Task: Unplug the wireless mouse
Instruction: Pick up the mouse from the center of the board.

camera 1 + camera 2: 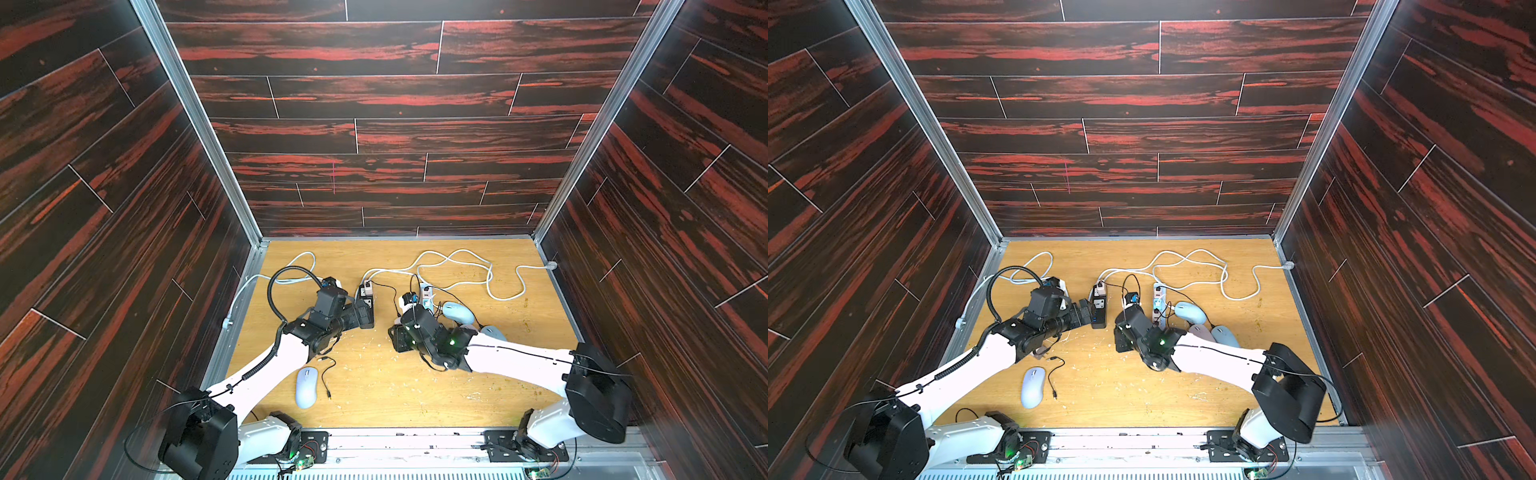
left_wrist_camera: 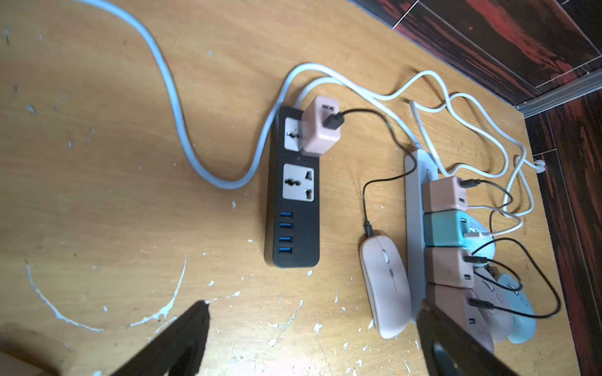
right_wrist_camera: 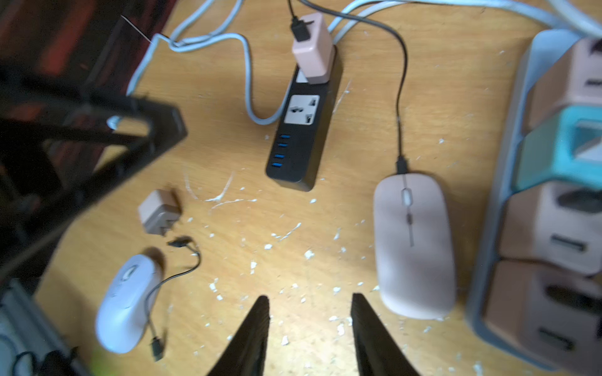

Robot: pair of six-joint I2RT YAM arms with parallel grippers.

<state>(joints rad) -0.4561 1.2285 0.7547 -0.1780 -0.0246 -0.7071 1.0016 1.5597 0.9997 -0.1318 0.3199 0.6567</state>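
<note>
Left end effector [image 2: 312, 306]: jaws wide apart, empty.
Right end effector [image 3: 309, 298]: jaws partly apart, empty, near pink mouse [image 3: 412, 247].
Black cable [image 3: 402, 81]: apparently plugged into the mouse; view blurred.

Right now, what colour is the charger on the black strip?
Pink charger, clearest in the left wrist view.

On the table [image 1: 415, 386], the left power strip [image 2: 293, 208] and right power strip [image 2: 413, 228] lie side by side. A mouse [image 2: 384, 283] lies between them. 4 chargers [image 2: 444, 195] sit on the right one. Near left lies another mouse [image 3: 127, 302] beside a loose cable [image 3: 156, 347].
</note>
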